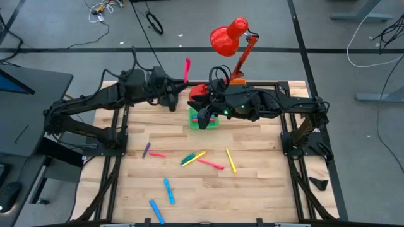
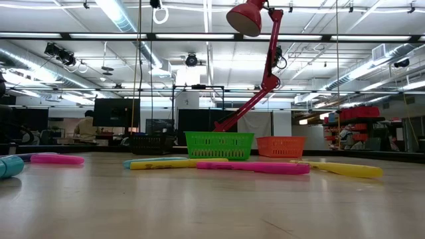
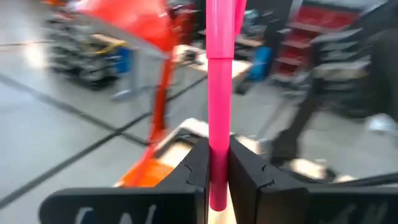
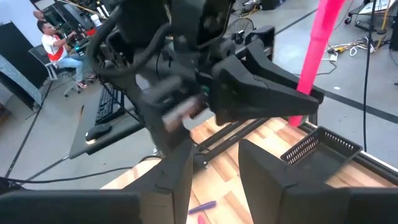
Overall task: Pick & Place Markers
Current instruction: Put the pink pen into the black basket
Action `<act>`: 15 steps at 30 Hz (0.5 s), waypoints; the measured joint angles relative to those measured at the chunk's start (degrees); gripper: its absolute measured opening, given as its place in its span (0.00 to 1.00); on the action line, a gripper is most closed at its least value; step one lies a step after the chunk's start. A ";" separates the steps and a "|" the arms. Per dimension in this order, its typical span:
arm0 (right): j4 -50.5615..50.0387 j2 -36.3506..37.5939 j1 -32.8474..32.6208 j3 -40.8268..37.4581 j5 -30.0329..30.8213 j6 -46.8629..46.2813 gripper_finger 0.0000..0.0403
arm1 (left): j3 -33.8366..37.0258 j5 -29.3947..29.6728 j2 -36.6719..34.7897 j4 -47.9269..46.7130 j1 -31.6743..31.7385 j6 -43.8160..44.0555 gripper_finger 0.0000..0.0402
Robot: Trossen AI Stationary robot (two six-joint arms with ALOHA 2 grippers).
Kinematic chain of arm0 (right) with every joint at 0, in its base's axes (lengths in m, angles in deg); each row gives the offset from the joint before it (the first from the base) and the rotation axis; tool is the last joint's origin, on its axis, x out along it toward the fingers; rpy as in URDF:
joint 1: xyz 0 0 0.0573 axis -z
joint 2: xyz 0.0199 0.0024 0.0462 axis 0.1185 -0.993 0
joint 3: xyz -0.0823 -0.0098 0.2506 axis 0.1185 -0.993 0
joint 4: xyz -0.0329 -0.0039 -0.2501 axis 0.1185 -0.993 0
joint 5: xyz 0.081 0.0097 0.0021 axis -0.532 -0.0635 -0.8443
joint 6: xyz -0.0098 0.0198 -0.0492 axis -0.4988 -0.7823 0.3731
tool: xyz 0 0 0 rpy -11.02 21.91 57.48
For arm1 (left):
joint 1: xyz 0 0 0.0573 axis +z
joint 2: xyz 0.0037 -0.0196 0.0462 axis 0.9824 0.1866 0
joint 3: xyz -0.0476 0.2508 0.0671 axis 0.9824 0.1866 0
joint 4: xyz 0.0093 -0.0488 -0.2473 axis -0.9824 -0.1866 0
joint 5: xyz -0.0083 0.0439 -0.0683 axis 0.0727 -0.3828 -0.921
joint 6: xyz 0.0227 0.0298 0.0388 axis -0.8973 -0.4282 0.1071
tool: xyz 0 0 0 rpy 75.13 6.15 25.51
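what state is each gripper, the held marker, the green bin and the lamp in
left gripper: shut on pink marker
pink marker: held off the table
right gripper: open, empty
green bin: upright on table
red lamp: standing at the table's far edge

My arms are black, jointed and boxy, trailing looped black cables. Each claw (image 3: 217, 180) has two flat, angular black fingers (a green light glows on my right wrist).
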 joint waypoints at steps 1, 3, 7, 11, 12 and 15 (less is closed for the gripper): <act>0.01 0.00 0.11 0.00 0.08 0.03 0.32 | 0.00 2.84 0.03 -0.53 -0.55 -0.51 0.09; 0.01 0.00 0.19 0.00 0.09 0.04 0.32 | 0.00 8.92 -0.13 -1.22 -1.62 -1.14 0.09; 0.03 0.00 0.51 0.00 0.09 0.05 0.32 | -0.01 21.23 -0.15 -3.39 -3.60 -1.23 0.09; 0.21 0.00 0.83 0.02 0.09 0.06 0.32 | -0.02 31.26 -0.17 -3.60 -5.13 -1.24 0.09; 0.58 0.00 0.83 0.02 0.09 0.06 0.32 | -0.02 34.04 -0.16 -3.87 -5.54 -1.24 0.09; 1.77 0.02 0.83 0.04 -0.01 0.13 0.32 | -0.02 41.70 -0.17 -3.96 -6.36 -1.24 0.09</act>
